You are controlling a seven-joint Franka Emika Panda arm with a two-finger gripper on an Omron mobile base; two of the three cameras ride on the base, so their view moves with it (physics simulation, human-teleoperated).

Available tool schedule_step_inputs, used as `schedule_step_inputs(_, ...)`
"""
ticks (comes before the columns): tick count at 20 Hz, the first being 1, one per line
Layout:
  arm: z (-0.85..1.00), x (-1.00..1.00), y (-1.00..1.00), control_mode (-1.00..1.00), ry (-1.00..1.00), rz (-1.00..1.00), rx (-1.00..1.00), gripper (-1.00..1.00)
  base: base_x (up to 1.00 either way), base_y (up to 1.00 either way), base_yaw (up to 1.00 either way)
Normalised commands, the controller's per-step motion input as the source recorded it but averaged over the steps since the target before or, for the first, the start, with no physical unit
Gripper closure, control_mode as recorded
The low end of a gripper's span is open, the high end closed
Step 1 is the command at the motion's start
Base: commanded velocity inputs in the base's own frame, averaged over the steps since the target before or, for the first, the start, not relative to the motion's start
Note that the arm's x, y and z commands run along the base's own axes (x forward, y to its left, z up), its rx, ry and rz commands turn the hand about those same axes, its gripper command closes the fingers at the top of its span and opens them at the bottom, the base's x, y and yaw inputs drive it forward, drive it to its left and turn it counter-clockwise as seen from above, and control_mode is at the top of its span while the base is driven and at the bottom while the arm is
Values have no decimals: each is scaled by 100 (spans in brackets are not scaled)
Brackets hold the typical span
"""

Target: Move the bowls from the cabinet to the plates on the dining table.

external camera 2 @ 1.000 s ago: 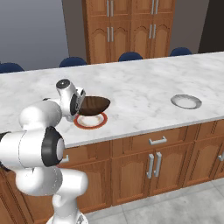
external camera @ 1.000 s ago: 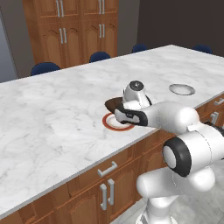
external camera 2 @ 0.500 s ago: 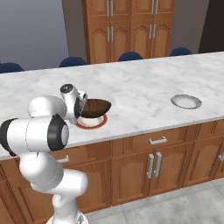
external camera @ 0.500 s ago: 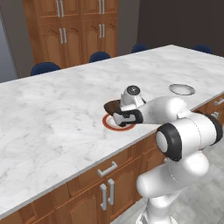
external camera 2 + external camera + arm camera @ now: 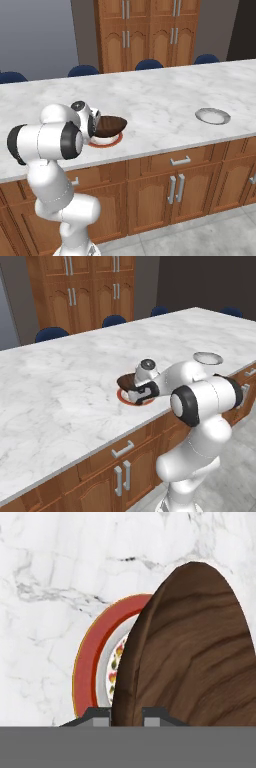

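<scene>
The dark brown wood-grained bowl hangs tilted just above the white plate with the red-brown rim near the front edge of the marble dining table. My gripper is shut on the bowl's near rim. In the hand view the bowl covers the right half of the plate, and the rim sits between my gripper's two tips. The plain pale grey plate lies bare further right on the table.
Blue chairs line the table's far side, with tall wooden cupboards behind them. Drawers and doors with silver handles run below the table's near edge.
The arm's elbow has swung round and risen higher. The bowl has sunk slightly toward the red-rimmed plate, still in the grip.
</scene>
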Motion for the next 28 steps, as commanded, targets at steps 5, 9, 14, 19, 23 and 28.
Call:
schedule_step_inputs(5, -21, 15, 4, -100, 0, 0, 0, 100, 0, 0, 0)
schedule_step_inputs(9, -21, 13, 3, -100, 0, 0, 0, 100, 0, 0, 0)
schedule_step_inputs(14, -18, 9, 1, -100, 0, 0, 0, 100, 0, 0, 0)
schedule_step_inputs(19, -11, 2, 1, -100, 0, 0, 0, 100, 0, 0, 0)
schedule_step_inputs(23, -2, -1, 4, -100, 0, 0, 0, -100, 0, 0, 0)
schedule_step_inputs(28, 4, -11, 0, -100, 0, 0, 0, -100, 0, 0, 0)
